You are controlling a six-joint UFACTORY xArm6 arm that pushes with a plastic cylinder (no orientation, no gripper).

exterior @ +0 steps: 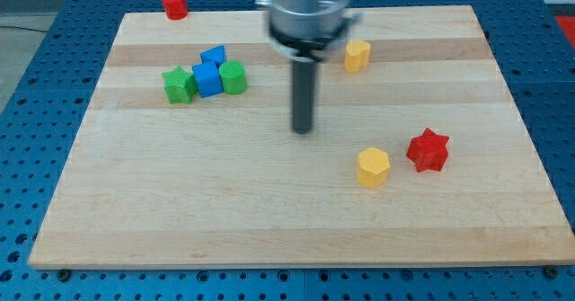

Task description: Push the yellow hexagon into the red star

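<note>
Yellow hexagon (373, 167): nearest the camera of all the blocks, lying in the table's right half, closer to the bottom edge than the top.
Red star (428, 150): just beside the hexagon on its right and a little toward the top edge; a narrow gap shows between them, so they are apart, not touching.
My tip (303, 130): on the table near its middle, to the left of the hexagon and slightly toward the top edge, clear of every block.
Jaws: none on this rig; the arm ends in a plain rod, so nothing opens or closes.
Step in hand: approach, I judge; the push is not yet begun.
Next move: bring the tip to the hexagon's lower-left side, then drive it toward the right and slightly up, on the line to the star.
Yellow block (358, 55): near the top edge.
Green and blue cluster (206, 77): toward the top-left corner.
Red block (174, 4): on the table's top edge.
Table (225, 211): pale wood.
</note>
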